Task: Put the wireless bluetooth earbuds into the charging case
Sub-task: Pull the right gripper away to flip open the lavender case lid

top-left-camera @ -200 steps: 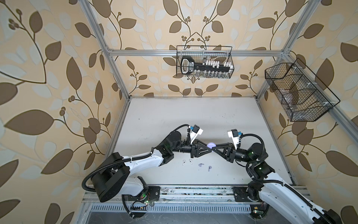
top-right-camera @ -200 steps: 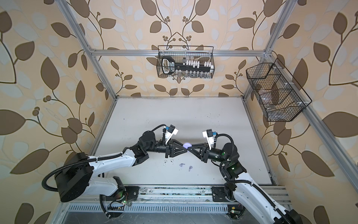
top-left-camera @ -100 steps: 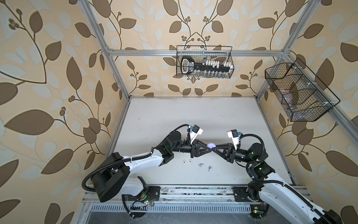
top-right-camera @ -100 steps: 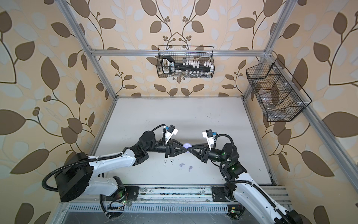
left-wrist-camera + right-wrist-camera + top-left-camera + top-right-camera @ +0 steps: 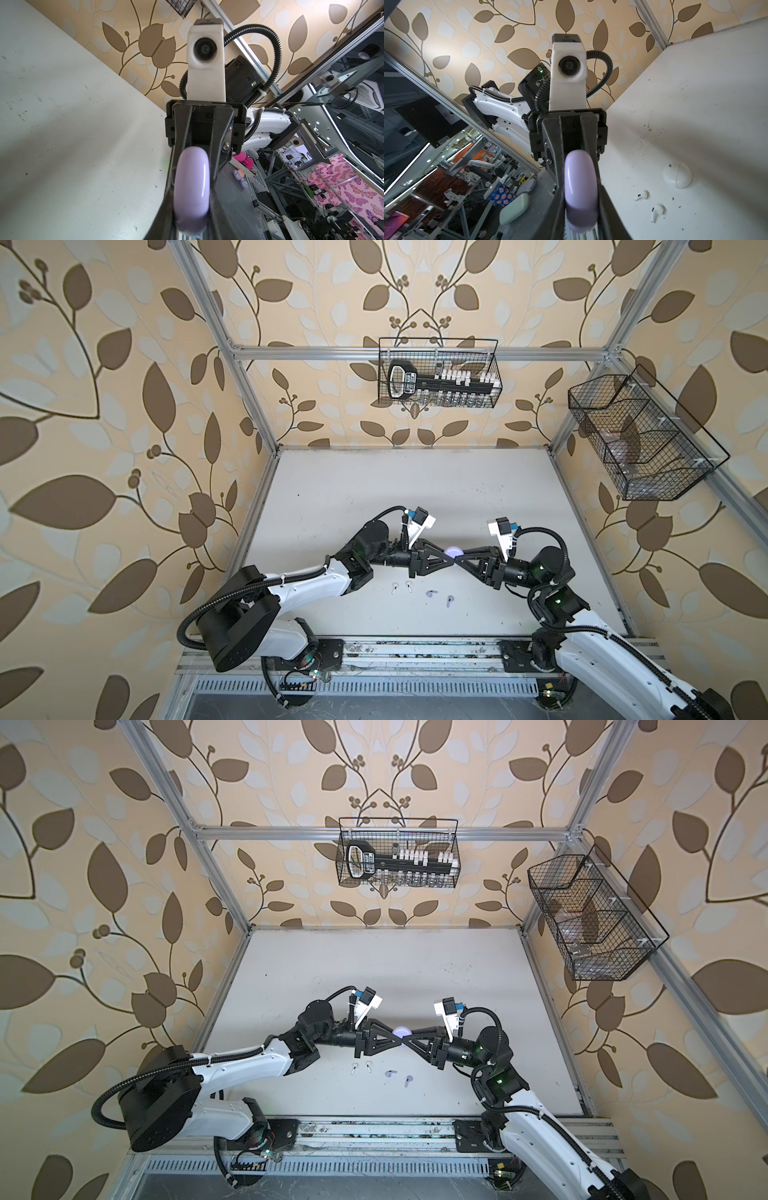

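Barely begun: my left gripper (image 5: pixel 452 561) clamps the closed lilac case (image 5: pixel 453 551); the right gripper (image 5: pixel 460 563), I cannot tell; four earbuds (image 5: pixel 431 594) lie loose.

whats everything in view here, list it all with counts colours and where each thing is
lilac case: 1, lilac, in the air between the two grippers
white case: 1, white, round, on the table beside the white earbuds (right wrist view)
white earbuds: 2, white, on the table near its front edge
lilac earbuds: 2, lilac, on the table just right of the white pair
back basket: 1, black wire, on the back wall
key-shaped item: 1, black with white blocks, in the back basket
side basket: 1, black wire, on the right wall; contents unclear
table: 1, white
left gripper: 1, black, shut on the lilac case
right gripper: 1, black, fingers around the lilac case; grip unclear
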{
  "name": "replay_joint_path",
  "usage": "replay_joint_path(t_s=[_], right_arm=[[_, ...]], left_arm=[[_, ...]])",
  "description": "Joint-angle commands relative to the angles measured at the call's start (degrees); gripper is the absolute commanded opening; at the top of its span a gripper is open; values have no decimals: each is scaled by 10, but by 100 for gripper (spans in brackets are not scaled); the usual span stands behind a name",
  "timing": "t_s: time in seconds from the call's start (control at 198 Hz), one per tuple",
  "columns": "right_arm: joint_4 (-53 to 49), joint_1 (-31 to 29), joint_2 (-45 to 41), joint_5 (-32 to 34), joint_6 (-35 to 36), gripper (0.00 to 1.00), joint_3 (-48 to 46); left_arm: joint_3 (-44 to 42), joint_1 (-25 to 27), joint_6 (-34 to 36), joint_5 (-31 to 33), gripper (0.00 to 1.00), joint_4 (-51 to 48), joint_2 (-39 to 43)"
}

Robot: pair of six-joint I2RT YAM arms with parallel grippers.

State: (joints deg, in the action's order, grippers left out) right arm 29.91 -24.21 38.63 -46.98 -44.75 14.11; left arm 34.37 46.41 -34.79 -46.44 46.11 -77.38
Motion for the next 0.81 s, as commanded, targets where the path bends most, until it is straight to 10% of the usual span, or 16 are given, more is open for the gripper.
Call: replay_joint_path(t_s=[0.0,0.801], right_arm=[[-37,2,-8,10,11,32,0],[-299,83,-86,102,111,41,40]], left_arm=[[19,6,21,-6,11,41,-12],[35,6,144,95,3,-65,-61]])
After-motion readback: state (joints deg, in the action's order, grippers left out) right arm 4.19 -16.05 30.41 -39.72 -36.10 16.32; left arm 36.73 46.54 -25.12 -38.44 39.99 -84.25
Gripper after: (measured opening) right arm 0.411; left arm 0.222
